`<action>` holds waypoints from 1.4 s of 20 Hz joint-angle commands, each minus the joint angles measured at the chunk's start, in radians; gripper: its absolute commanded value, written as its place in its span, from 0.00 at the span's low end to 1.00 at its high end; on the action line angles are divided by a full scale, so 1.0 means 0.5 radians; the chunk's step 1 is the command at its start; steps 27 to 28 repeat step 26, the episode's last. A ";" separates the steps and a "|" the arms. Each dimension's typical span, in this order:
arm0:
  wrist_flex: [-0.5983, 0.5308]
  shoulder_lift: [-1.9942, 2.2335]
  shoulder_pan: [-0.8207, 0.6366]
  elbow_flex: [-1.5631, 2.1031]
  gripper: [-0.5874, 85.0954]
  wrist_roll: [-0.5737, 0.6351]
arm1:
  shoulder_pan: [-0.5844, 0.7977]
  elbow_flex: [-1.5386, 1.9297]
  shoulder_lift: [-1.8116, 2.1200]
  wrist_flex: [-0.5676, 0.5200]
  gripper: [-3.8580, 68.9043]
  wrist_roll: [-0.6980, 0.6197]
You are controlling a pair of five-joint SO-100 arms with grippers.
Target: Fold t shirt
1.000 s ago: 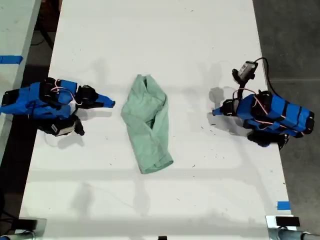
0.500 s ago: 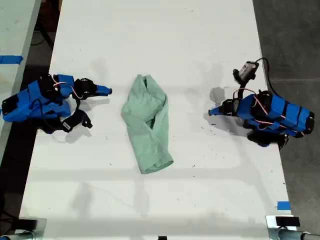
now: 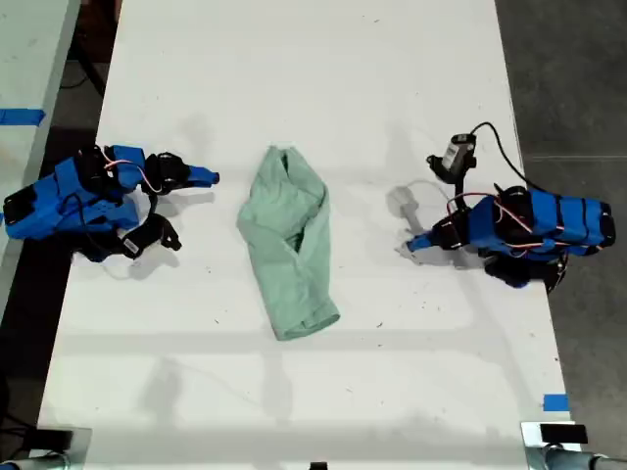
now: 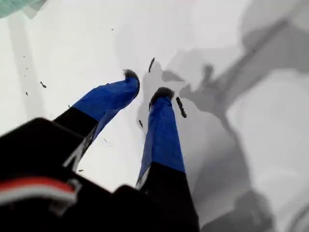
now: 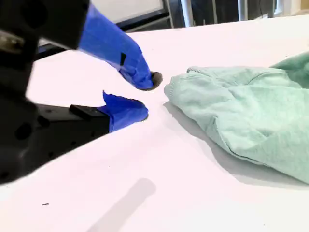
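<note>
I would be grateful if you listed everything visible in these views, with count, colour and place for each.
Pale mint-green wrinkled cotton t shirt: one, bunched lengthwise, mid-table between the arms.
White flat table: one, carrying everything, flecked with small dark specks.
Blue tape strips: two, one on the pale neighbouring surface at the exterior view's left, one near the table's lower right corner in that view.
Dark floor: along the exterior view's right.
My first gripper: one, blue, open over bare table, exterior view's right, apart from the shirt.
My second gripper: one, blue, open, exterior view's left, just short of the shirt's edge.
</note>
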 commanded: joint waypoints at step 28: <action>0.003 0.009 -0.006 0.080 0.07 0.009 | 0.350 0.101 0.021 0.009 0.13 -0.359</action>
